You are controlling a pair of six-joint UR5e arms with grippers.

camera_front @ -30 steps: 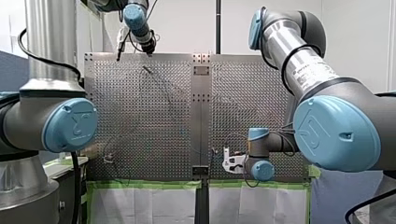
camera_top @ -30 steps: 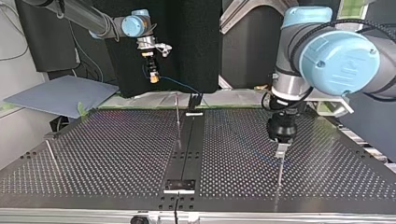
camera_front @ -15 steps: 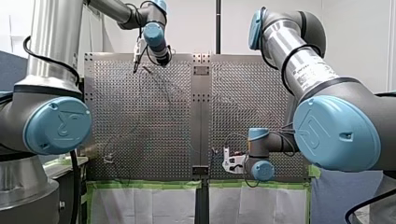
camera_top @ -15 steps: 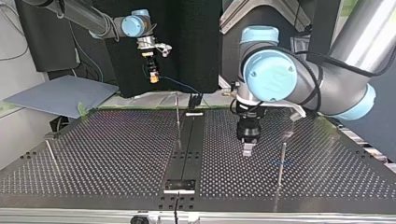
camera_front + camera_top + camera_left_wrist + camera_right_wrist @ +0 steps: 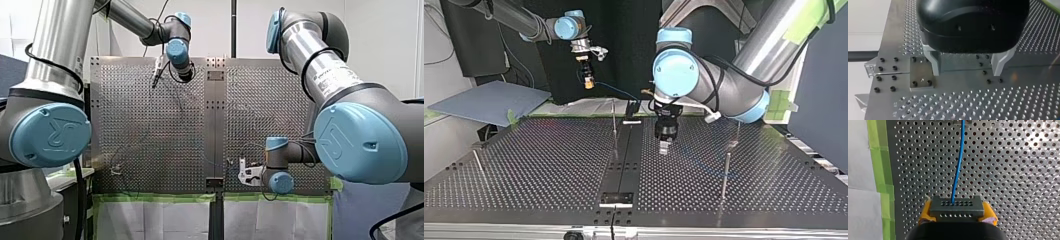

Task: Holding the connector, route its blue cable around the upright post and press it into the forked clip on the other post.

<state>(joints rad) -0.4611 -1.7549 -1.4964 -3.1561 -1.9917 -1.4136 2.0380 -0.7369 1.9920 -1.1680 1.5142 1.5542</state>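
Near the table's (image 5: 774,200) far edge in the top view, my right gripper (image 5: 587,82) is clamped on the black connector (image 5: 957,206), with yellow pads (image 5: 924,213) at its sides. The blue cable (image 5: 958,165) runs straight ahead over the perforated plate, beside the green tape (image 5: 880,170) along its border. My left gripper (image 5: 966,66) hovers beside the middle rail (image 5: 624,150), fingers (image 5: 934,63) spread and empty, between two thin posts (image 5: 725,170) and touching neither.

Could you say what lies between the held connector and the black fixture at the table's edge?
Only the blue cable, from the connector in my right claw to the black fixture, in the top view.
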